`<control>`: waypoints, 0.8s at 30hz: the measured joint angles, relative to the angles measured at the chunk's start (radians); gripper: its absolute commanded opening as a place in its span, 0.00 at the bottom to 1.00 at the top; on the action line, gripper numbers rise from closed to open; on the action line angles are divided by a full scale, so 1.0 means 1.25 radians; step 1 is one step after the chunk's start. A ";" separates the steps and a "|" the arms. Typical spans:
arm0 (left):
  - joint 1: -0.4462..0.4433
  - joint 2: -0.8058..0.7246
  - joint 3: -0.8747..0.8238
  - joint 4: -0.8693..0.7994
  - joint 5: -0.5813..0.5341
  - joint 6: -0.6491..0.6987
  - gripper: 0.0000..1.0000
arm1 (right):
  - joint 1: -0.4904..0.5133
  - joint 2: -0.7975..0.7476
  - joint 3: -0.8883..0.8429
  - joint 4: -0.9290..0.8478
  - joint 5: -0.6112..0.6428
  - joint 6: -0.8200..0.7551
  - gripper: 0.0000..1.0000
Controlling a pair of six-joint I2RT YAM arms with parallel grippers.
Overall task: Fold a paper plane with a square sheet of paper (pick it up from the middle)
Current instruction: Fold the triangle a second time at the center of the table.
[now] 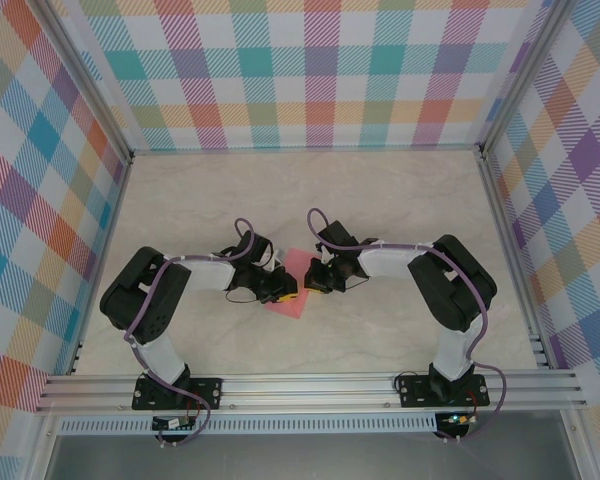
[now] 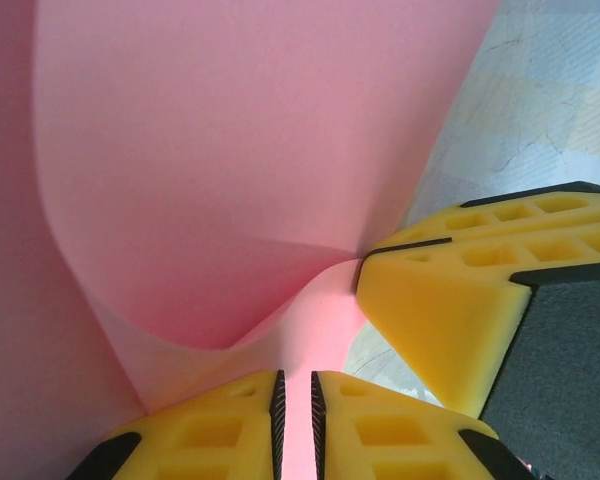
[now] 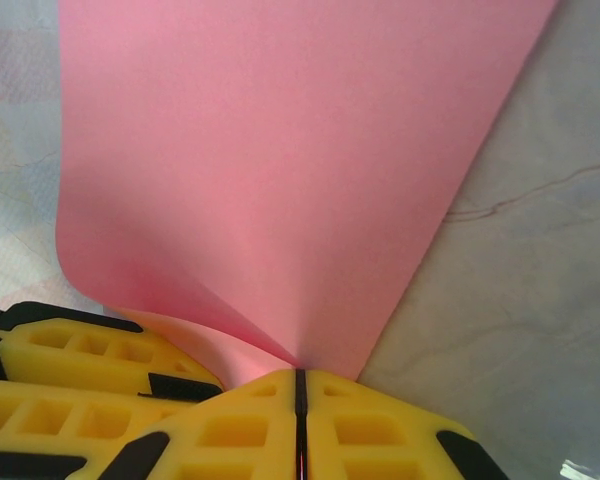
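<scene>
Bright, even, diffuse light, faint shadows. Left wrist view: table [image 2: 540, 90], upper right, soft and washed out; paper [image 2: 230, 150] darkens inside its curl.

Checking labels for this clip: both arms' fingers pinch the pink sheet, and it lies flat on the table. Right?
Not flat. The sheet bows up in a curl, clear in the left wrist view. The rest holds: the left fingers and right fingers both pinch it.

There is one square sheet of paper [image 1: 298, 264] on one surface [image 1: 380, 200], plus two end effectors (left end effector [image 1: 286, 292], right end effector [image 1: 316, 279]).
</scene>
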 measured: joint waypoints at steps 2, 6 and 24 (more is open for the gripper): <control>0.000 0.000 0.000 -0.001 0.000 0.002 0.17 | 0.000 0.000 0.000 0.000 0.000 0.000 0.10; 0.000 0.000 0.000 -0.002 -0.003 0.004 0.16 | 0.000 -0.005 -0.003 0.000 0.009 0.002 0.15; -0.004 0.000 0.003 -0.020 -0.022 0.018 0.12 | 0.029 -0.056 -0.033 0.020 0.050 0.016 0.11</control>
